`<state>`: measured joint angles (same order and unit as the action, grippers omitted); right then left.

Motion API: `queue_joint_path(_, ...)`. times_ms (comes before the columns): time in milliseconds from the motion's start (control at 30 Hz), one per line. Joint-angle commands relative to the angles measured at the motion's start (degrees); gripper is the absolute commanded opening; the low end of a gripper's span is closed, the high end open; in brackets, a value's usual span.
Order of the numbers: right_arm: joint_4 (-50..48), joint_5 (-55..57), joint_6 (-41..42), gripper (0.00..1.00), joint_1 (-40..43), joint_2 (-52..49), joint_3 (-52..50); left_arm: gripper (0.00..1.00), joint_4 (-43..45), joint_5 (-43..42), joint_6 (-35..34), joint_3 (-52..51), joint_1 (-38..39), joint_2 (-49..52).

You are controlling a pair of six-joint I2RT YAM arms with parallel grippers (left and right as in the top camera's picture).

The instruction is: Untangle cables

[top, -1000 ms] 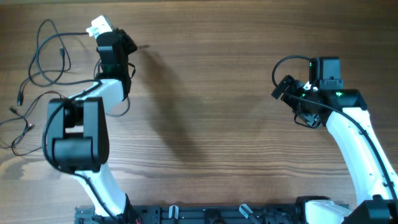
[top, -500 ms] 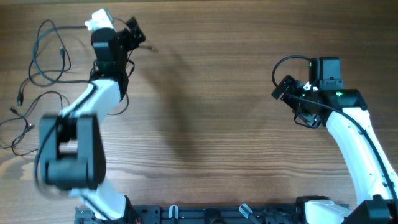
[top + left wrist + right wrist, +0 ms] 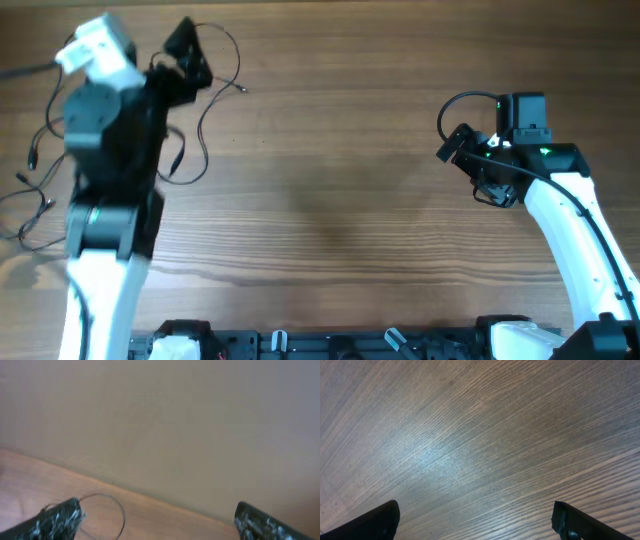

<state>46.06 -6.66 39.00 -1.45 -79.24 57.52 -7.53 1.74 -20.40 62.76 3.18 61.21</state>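
loose cables (image 3: 198, 130) beside open left tool (image 3: 190, 52)

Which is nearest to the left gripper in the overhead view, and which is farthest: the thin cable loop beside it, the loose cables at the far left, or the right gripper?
Measured from the left gripper:
1. the cable loop, right beside it on its right.
2. the loose cables, lower down at the far left.
3. the right gripper, far off on the right side.
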Motion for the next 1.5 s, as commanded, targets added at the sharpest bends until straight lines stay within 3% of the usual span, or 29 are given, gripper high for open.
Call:
queue_joint_path(0, -0.2, -0.7, 0.0, 1.0, 0.0, 0.7, 0.0, 1.0, -8.8, 4.3, 0.7, -0.1, -0.2, -8.5)
queue_joint_path(167, -0.2, -0.7, 0.1, 1.0, 0.0, 0.7, 0.0, 1.0, -18.0, 10.4, 0.7, -0.1, -0.2, -17.4)
queue_joint_path(367, -0.2, -0.7, 0.1, 1.0, 0.0, 0.7, 0.0, 1.0, -30.1, 11.0, 0.7, -0.1, -0.2, -23.8)
queue_joint_path(867, -0.4, -0.7, 0.1, 1.0, 0.0, 0.7, 0.0, 1.0, -64.5, 11.0, 0.7, -0.2, -0.2, -26.9)
queue_joint_path(1467, -0.4, -0.7, 0.1, 1.0, 0.0, 0.7, 0.0, 1.0, -68.1, 11.0, 0.7, -0.2, -0.5, -58.5)
